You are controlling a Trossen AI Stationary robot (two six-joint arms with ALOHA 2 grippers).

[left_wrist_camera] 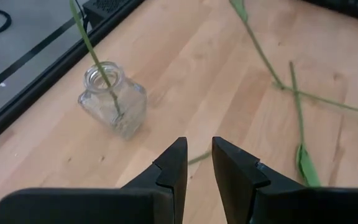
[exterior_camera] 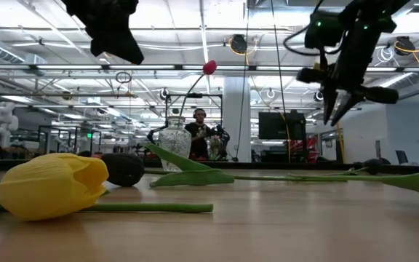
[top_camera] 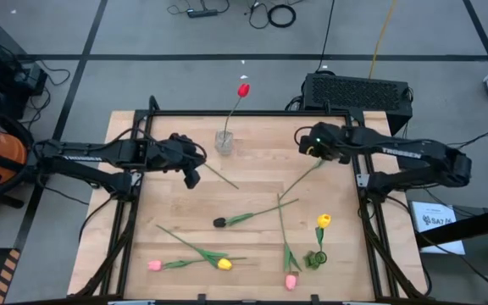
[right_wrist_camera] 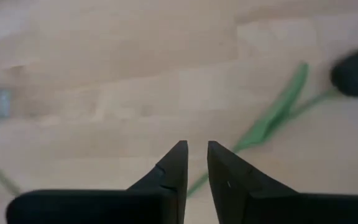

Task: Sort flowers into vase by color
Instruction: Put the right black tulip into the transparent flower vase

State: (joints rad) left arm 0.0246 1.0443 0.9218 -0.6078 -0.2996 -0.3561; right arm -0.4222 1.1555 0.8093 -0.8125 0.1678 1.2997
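High view: taking the clear glass vase (top_camera: 224, 141) at the far edge of the light wooden worktop (top_camera: 168, 212) as landmark, the left gripper (top_camera: 192, 176) hovers just left and nearer, fingers narrowly parted, empty. A red tulip (top_camera: 243, 90) stands in the vase. Nearer than the vase lie a pink tulip (top_camera: 154, 265), a yellow tulip (top_camera: 224, 264), a maroon-black tulip (top_camera: 219, 223) and another pink tulip (top_camera: 291, 281). Right of the vase, the right gripper (top_camera: 305, 146) hangs above a green stem (top_camera: 305, 175), narrowly parted, empty. A second yellow tulip (top_camera: 323, 221) stands in a small dark holder (top_camera: 319, 257).
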